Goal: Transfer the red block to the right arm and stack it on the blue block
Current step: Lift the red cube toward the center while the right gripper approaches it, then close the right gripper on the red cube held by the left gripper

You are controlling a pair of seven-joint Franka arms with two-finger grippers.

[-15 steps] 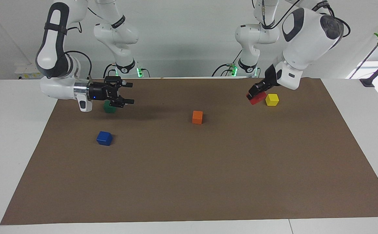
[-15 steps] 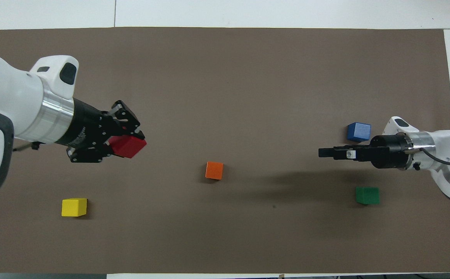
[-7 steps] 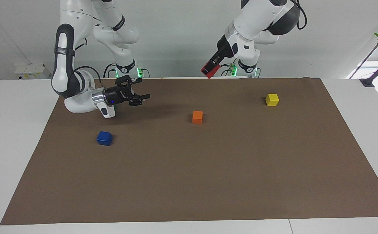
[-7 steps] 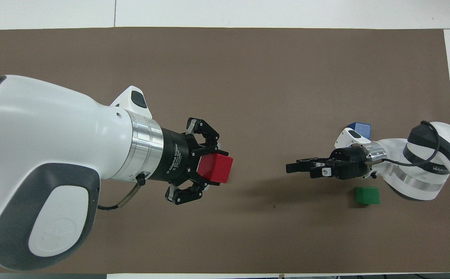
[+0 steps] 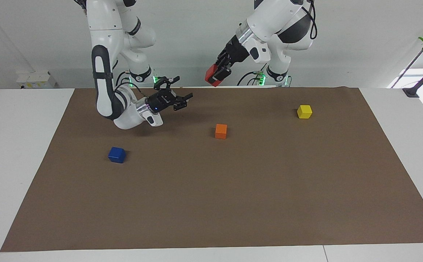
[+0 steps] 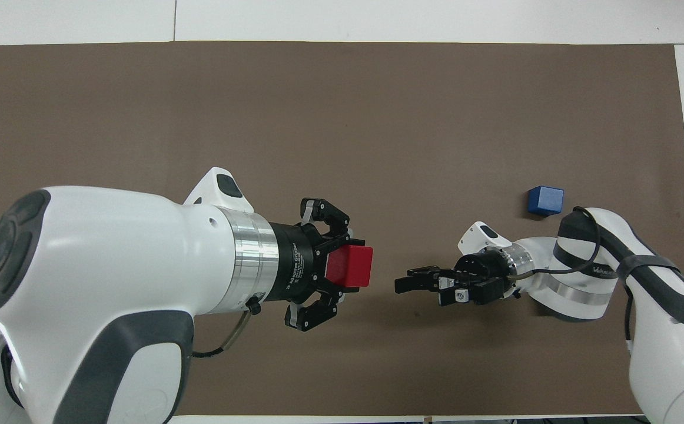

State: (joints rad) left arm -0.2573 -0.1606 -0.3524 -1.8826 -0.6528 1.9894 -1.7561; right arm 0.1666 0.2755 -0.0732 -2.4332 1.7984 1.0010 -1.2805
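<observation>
My left gripper point(image 5: 217, 74) is clamped on the red block point(image 5: 211, 77), up in the air over the middle of the mat. In the overhead view the block point(image 6: 349, 266) sticks out past my fingertips, its free face turned toward the right gripper point(image 6: 404, 284).

Right gripper point(image 5: 182, 97) hangs lower, fingers spread apart, tips aimed up toward the block w/ a clear gap between them (not touching yet). So the block lies straight ahead of the right gripper and a bit above it; the two grippers point at each other, nearly on one line.

I judge the handover hinges on closing that gap along this line, w/ the right fingers taking the block's exposed sides.

Blue block point(image 5: 117, 155) sits on the mat, below and well apart from the right gripper, toward the right arm's end.
</observation>
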